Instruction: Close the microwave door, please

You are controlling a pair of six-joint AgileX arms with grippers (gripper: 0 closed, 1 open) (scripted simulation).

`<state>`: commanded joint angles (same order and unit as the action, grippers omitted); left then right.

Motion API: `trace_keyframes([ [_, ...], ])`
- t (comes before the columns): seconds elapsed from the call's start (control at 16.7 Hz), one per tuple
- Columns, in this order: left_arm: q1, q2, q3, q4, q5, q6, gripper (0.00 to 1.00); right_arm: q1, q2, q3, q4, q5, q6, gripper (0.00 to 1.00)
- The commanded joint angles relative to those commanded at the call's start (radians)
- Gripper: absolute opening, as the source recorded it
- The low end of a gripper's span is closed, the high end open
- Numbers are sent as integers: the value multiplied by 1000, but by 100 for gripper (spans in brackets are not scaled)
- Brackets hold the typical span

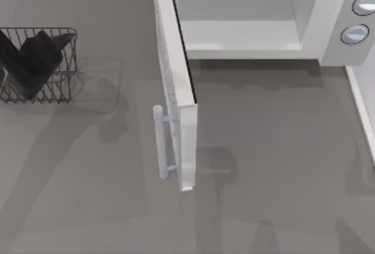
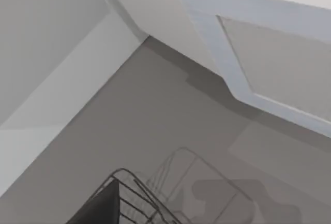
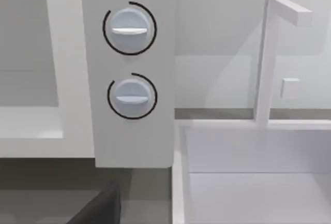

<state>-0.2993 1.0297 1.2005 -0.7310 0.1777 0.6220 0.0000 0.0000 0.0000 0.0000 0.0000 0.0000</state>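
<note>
- My left pincer (image 1: 29, 60) sits over the wire rack at the top view's left; I see it there as a dark mass, and I cannot tell whether it is wide or narrow.
- Of my right pincer (image 3: 98, 208) I get a dark edge low in the right wrist view, in front of the knob panel; I cannot tell its state either.
- The microwave door (image 1: 176, 90) stands open, swung out roughly square to the microwave (image 1: 246, 16), with its long edge running from the hinge at the cavity's left toward the near side of the surface (image 1: 275, 166).
- The bar handle (image 1: 158, 142) is on the door's free end, on the face turned toward the top view's left, the side of my left arm.
- I judge that closing means pushing that outer face toward the top view's right, so the door sweeps back across the cavity mouth; the left arm is the nearer one and is already on the correct side.
- The left wrist view looks across bare surface at the door's outer face, which lies well apart from the rack.
- The microwave's cavity is pale and holds nothing that I can see.
- The wire rack (image 1: 64, 66) holds nothing I can make out beyond the dark pincer over it.
- Two round knobs (image 3: 129, 61) sit one above the other on the panel at the cavity's right.
- A white sink basin (image 3: 258, 172) lies just beside the microwave.
</note>
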Motion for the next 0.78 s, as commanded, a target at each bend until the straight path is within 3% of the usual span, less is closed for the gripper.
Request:
trace_keyframes([
  [0.42, -71, 462, 506, -413, 130, 218, 100, 0, 0, 0, 0, 0, 0, 100],
  [0.78, -90, 702, 751, -667, 226, 308, 100, 0, 0, 0, 0, 0, 0, 100],
])
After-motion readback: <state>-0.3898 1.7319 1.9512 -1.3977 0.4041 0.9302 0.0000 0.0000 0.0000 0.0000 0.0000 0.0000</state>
